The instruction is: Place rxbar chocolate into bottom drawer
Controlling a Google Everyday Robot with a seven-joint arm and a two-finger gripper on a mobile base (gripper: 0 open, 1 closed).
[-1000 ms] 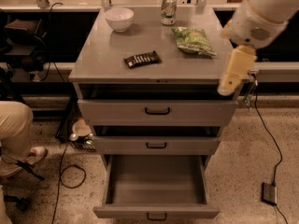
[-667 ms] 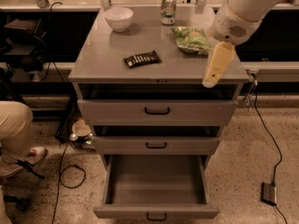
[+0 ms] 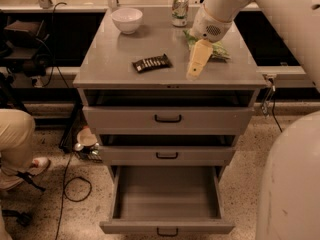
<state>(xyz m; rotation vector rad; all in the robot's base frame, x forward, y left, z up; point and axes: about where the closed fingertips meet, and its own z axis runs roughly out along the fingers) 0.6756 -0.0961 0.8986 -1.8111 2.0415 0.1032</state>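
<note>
The rxbar chocolate (image 3: pixel 151 63), a flat dark bar with pale lettering, lies on the grey cabinet top (image 3: pixel 110 59), left of centre near the front edge. The bottom drawer (image 3: pixel 167 227) is pulled fully out and nothing shows inside it. My gripper (image 3: pixel 194 73) hangs above the cabinet top to the right of the bar, a short gap away, pointing down towards the front edge. It holds nothing that I can see.
A white bowl (image 3: pixel 127 20) and a drink can (image 3: pixel 179 9) stand at the back of the top. A green snack bag (image 3: pixel 217 50) lies partly behind my arm. The two upper drawers (image 3: pixel 168 118) are closed. A person's leg (image 3: pixel 15 144) and cables (image 3: pixel 75 184) are at the left.
My arm has swung left from beyond the cabinet's right edge to over its top, bringing the gripper closer to the bar. The bar and the drawers have not moved.
</note>
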